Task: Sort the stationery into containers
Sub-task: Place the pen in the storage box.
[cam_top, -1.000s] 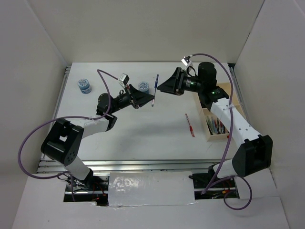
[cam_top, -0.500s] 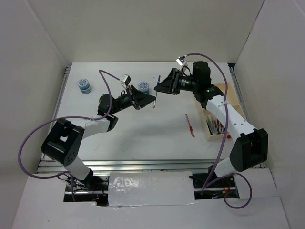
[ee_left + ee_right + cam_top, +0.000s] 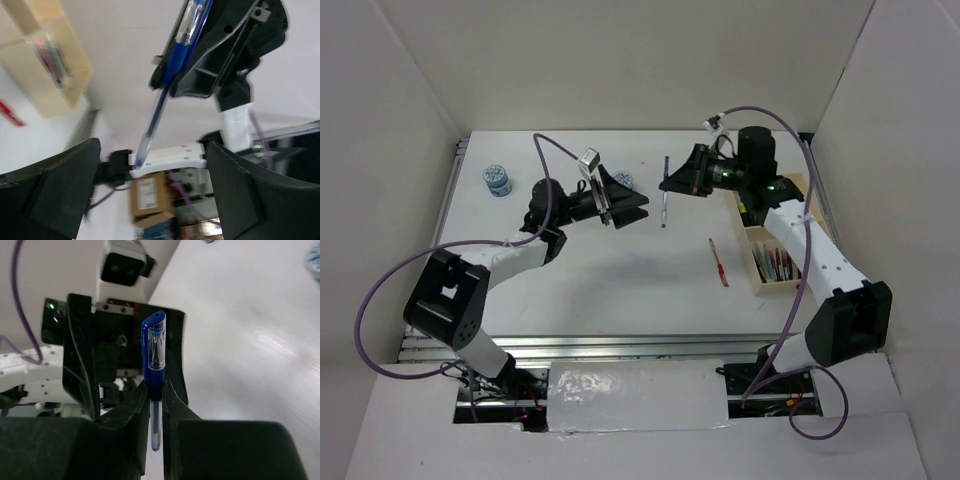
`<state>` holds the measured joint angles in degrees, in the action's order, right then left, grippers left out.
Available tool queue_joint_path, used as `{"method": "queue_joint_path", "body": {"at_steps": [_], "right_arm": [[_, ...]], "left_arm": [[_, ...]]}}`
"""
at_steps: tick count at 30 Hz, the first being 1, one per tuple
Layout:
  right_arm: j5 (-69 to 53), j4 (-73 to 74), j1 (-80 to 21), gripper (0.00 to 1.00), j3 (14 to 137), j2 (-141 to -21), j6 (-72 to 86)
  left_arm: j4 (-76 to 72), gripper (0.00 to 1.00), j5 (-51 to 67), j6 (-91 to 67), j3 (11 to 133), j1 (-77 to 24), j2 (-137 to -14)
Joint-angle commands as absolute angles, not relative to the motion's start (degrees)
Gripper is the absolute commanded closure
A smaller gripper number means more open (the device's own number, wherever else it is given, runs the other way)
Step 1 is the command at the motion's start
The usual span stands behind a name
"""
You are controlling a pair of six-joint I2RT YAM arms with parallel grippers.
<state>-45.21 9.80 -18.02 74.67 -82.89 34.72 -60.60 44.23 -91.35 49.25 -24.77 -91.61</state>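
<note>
**Blue pen held off the table; the rest of the stationery at rest**

1. Blue pen [image 3: 156,371]. A slim stick with a clear barrel, a clear cap with a blue clip, and a darker grip sleeve. It is off the surface, above the far middle of the table [image 3: 620,290], between the two grippers.

2. Right gripper [image 3: 155,390]. Matte black moulded plastic. Its two fingers are pressed against the pen's grip sleeve, one on each side, and the pen is held firmly.

3. Left gripper [image 3: 638,212]. Same make. The jaws are spread to full width with nothing between them. It faces the pen from close by without touching it.

4. Tray [image 3: 761,287]. Pale wood, rectangular, with low walls and dividers, at the table's right edge beneath the right arm. A near compartment holds a bundle of thin pens [image 3: 778,265], several of them red.

5. Red pen [image 3: 719,262]. Thin, lying flat on the smooth white top, left of the tray and apart from it.

6. Round pot [image 3: 499,180]. Squat, speckled blue and white, at the far left.

7. Second round pot [image 3: 623,180]. Same pattern, partly hidden behind the left gripper.
</note>
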Motion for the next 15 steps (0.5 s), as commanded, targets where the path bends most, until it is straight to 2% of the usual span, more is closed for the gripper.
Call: {"method": "queue_joint_path", "body": {"at_steps": [1, 2, 3, 5, 6, 7, 9, 10, 11, 15], "right_arm": [[-44.4, 19.1, -11.1, 1.00, 75.8, -75.9, 23.2], [-44.3, 21.8, -9.2, 1.00, 75.5, -74.5, 20.5], [-43.2, 25.0, -4.7, 1.00, 75.9, -74.0, 13.2], [-38.3, 35.9, 1.6, 1.00, 78.0, -73.9, 4.3], [-35.6, 40.5, 3.2, 1.00, 78.2, -73.7, -4.0], [-32.9, 41.5, 5.1, 1.00, 76.7, -73.0, -7.6], [-23.9, 41.9, 9.1, 1.00, 73.4, -71.7, -16.1], [-21.6, 41.7, 10.4, 1.00, 69.7, -71.0, -18.2], [-20.0, 41.8, 11.6, 1.00, 68.4, -71.0, -22.0], [-17.1, 42.0, 16.6, 1.00, 65.7, -74.0, -25.3]], "left_arm": [[-42.8, 0.01, 48.8, -73.4, 54.7, -20.6, -88.1], [-36.4, 0.01, 48.5, -68.9, 57.8, -19.5, -87.5], [-21.0, 0.01, 46.8, -63.1, 59.9, -17.9, -87.6], [-7.0, 0.01, 42.8, -45.3, 67.2, -17.9, -87.9], [-0.9, 0.01, 39.7, -39.7, 69.4, -18.7, -87.9], [8.8, 0.01, 31.5, -30.9, 72.7, -19.9, -87.5], [13.2, 0.01, 22.5, -21.3, 74.3, -25.9, -85.4], [16.0, 0.01, 14.8, -18.9, 75.7, -28.1, -85.0], [17.1, 0.01, 12.2, -17.3, 76.5, -31.6, -85.1], [18.1, 0.01, 12.2, -17.1, 78.1, -34.2, -86.2]]}}
